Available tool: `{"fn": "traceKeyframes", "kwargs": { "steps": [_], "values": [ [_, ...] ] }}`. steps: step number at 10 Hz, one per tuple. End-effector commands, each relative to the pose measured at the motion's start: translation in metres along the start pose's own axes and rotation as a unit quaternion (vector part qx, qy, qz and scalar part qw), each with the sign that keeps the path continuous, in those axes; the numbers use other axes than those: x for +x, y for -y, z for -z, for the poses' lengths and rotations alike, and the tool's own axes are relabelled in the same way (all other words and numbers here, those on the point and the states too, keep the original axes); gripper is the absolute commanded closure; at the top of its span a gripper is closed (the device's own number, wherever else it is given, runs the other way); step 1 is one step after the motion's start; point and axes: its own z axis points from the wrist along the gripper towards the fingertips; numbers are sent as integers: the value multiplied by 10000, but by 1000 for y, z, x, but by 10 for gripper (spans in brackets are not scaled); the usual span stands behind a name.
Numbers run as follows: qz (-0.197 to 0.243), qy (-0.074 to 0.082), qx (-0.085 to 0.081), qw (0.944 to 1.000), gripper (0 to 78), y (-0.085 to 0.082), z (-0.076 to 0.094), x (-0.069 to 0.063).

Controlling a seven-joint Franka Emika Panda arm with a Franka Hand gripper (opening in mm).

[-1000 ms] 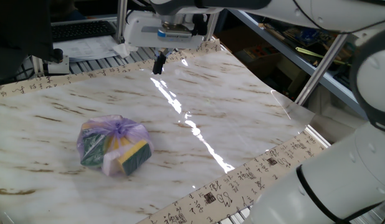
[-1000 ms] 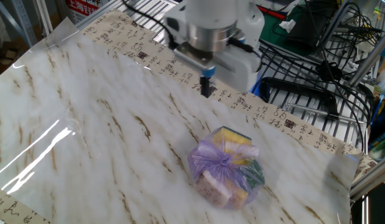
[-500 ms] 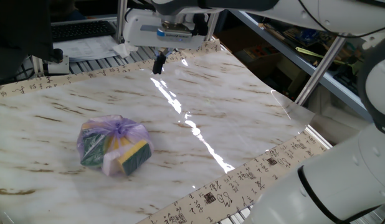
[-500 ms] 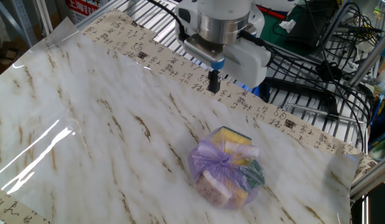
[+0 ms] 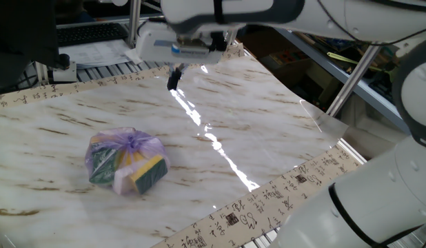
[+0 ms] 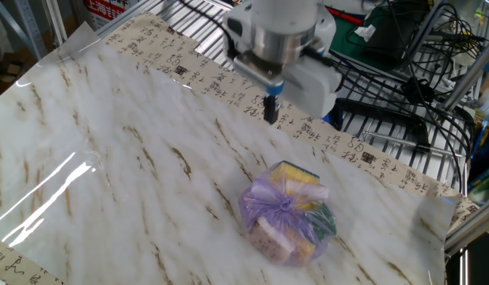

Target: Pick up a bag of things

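Tool (image 5: 174,80) shifted slightly, fingers together, holding nothing, one knotted purple bag (image 5: 125,162) apart on marble table (image 5: 268,117)

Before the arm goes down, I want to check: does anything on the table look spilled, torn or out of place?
Nothing stands out. The purple bag lies knotted and whole on the marble table, with nothing spilled around it. The gripper hangs apart from it, near the table's edge.

Glossy white arm (image 5: 378,27), grey wrist ring, black tool (image 6: 270,110).
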Motion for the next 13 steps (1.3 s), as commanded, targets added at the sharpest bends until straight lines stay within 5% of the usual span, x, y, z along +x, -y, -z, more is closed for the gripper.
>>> {"fn": "traceKeyframes", "kwargs": {
  "steps": [1,5,10,13],
  "values": [
    [46,206,-18,9998,776,13,-38,-17],
    [45,319,55,9995,776,20,-64,-24],
    [-47,324,63,9994,776,22,-68,-24],
    [-446,452,31,9980,776,22,-68,-24]
  ]
}}
